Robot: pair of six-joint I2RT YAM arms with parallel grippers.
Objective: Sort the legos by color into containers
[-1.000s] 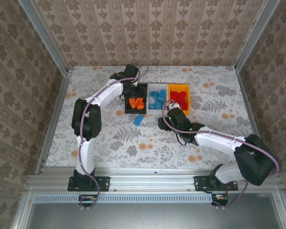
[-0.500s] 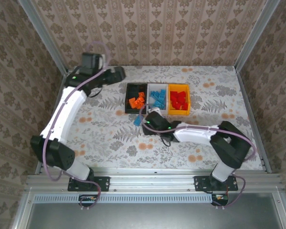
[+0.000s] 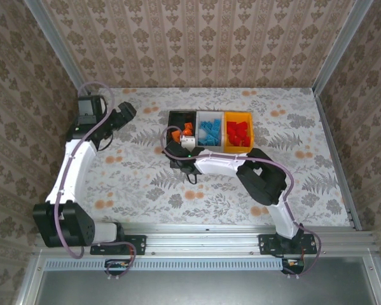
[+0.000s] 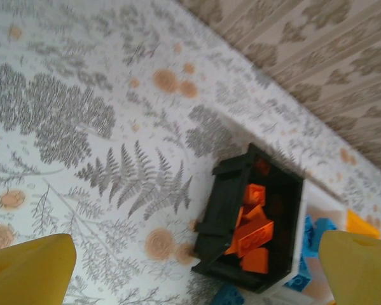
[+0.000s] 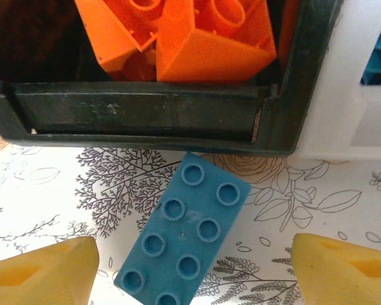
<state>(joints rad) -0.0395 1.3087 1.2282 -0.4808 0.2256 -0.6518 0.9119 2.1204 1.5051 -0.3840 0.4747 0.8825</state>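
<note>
Three containers stand in a row: a black bin with orange legos, a white bin with blue legos, and a yellow-orange bin with red legos. A blue lego brick lies studs up on the table just in front of the black bin's wall. My right gripper hangs low over it, open, one yellow finger on each side and clear of the brick. My left gripper is open and empty, raised at the far left, looking toward the black bin.
The floral tablecloth covers the table. Patterned walls and metal rails close in the back and sides. The right arm stretches left across the table in front of the bins.
The left arm pulled back from the black bin to the far left with its jaws wide. The right arm swung left from the yellow-orange bin to over the blue brick, its jaws widening.
</note>
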